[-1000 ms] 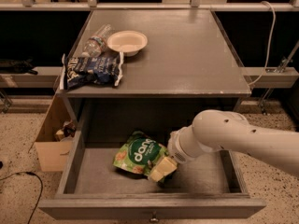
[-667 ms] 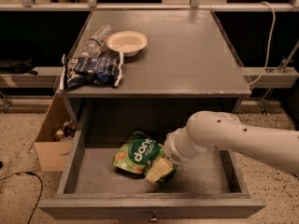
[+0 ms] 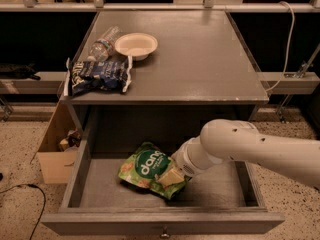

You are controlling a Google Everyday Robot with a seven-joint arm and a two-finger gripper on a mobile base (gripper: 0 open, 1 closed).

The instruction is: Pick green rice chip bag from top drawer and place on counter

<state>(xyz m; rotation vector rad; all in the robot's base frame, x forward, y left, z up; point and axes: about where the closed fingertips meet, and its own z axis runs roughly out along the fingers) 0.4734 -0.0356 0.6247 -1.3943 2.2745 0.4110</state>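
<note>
Starting at the front of the drawer (image 3: 150,221): pulled right out, knob (image 3: 163,231) nearest, leaving the whole floor open to a reach from above. Spotting the bag (image 3: 145,166) in the middle of the drawer floor, crumpled, label up, not yet lifted by the look of it. Coming in over the drawer's right side with the arm (image 3: 250,146), wrist angled down and left to get the gripper (image 3: 172,176) low in the drawer, pressed against the bag's edge toward the drawer's right half. Clamped or only touching? Cannot tell from here. Looks like the grasping step, with lift and carry to come. Off beyond the drawer's left wall, noting a cardboard box (image 3: 55,154) on the ground, out of the way. Moving up and back above the drawer to the counter (image 3: 200,59): over the drawer's left half, a blue bag (image 3: 97,76) at the near edge, then a bowl (image 3: 136,45) and a bottle (image 3: 104,43) behind it. Leaving bare top over the drawer's right half, probably the easiest drop spot.
</note>
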